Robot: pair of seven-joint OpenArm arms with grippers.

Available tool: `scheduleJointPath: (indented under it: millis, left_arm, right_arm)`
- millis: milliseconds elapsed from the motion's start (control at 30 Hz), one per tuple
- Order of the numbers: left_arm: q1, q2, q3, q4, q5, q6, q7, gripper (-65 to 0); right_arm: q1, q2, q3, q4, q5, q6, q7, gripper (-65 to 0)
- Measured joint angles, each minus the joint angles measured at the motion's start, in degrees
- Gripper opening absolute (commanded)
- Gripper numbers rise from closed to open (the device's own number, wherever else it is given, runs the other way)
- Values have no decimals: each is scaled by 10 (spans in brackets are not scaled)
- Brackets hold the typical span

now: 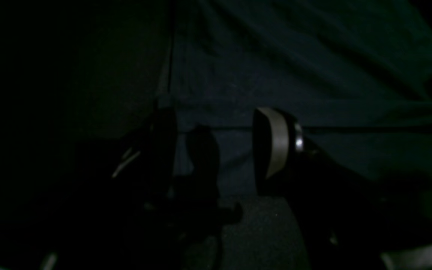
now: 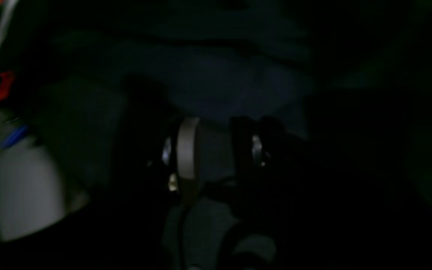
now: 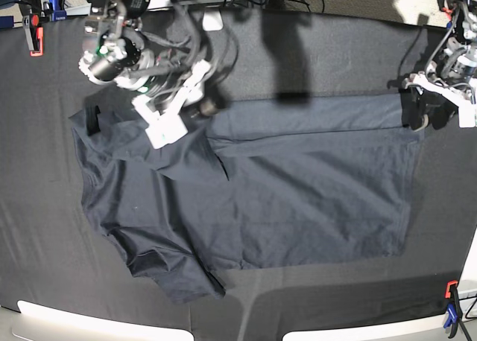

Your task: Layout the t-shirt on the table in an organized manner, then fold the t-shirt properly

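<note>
Lying spread across the table (image 3: 313, 43), the t-shirt (image 3: 298, 199) is showing 1 folded band along its far edge; the left gripper (image 3: 423, 112) is part-open at its corner, the right gripper (image 3: 211, 104) is standing part-open above the fold.

You have one t-shirt (image 3: 246, 192) on one table (image 3: 335, 51). Count two arms, each ending in one claw: the left claw (image 3: 421, 110) and the right claw (image 3: 205, 106). Two corner clamps are in view: a red one (image 3: 33, 30) and a red-and-blue one (image 3: 451, 311).
</note>
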Motion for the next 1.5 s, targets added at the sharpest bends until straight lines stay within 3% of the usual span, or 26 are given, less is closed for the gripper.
scheduleJointPath:
  millis: [67, 267, 400, 500, 600, 700, 767, 967, 1067, 1167, 1200, 1267, 1333, 1433, 1500]
  left_arm:
    - [0, 0, 0, 0, 0, 0, 0, -347]
    - [0, 0, 0, 0, 0, 0, 0, -347]
    - [0, 0, 0, 0, 0, 0, 0, -347]
    - [0, 0, 0, 0, 0, 0, 0, -347]
    - [0, 0, 0, 0, 9, -3, 0, -347]
    - [-1, -8, 0, 0, 85, -94, -4, -347]
    - [0, -24, 2, 0, 106, -162, -6, -348]
    - [4, -129, 23, 0, 141, -152, -2, -390]
    - [21, -178, 90, 1, 164, -149, -4, -390]
    - [34, -207, 188, 2, 252, -159, 1, -390]
    - [34, -211, 215, 1, 284, -145, -1, -390]
    - [29, -229, 259, 2, 339, -74, -10, -390]
    - [24, -248, 283, 2, 393, -29, -18, -390]
    - [24, -261, 308, 2, 444, 16, -30, -390]
    - [26, -259, 316, 2, 467, 21, -33, -390]
  right_arm:
    - [1, 0, 0, 2, 27, 1, -17, -476]
    - [2, 0, 18, 79, 22, 3, -32, -477]
    - [5, -1, 85, 153, -5, 3, -29, -479]
    - [5, 2, 155, 159, -19, -15, -17, -479]
    - [3, 26, 204, 139, -28, -17, -12, -479]
    - [3, 73, 222, 130, -29, -14, -11, -480]
    - [2, 107, 223, 131, -28, -12, -10, -480]
    - [1, 149, 222, 131, -26, -10, -10, -479]
    - [0, 154, 222, 131, -24, -10, -10, -480]
    - [0, 154, 222, 131, -24, -10, -10, -480]
    - [0, 154, 222, 131, -24, -10, -9, -480]
    - [0, 154, 222, 131, -24, -10, -7, -479]
    - [0, 154, 222, 131, -24, -10, -7, -480]
    - [0, 154, 222, 131, -24, -10, -7, -479]
    - [0, 154, 222, 131, -24, -10, -7, -479]
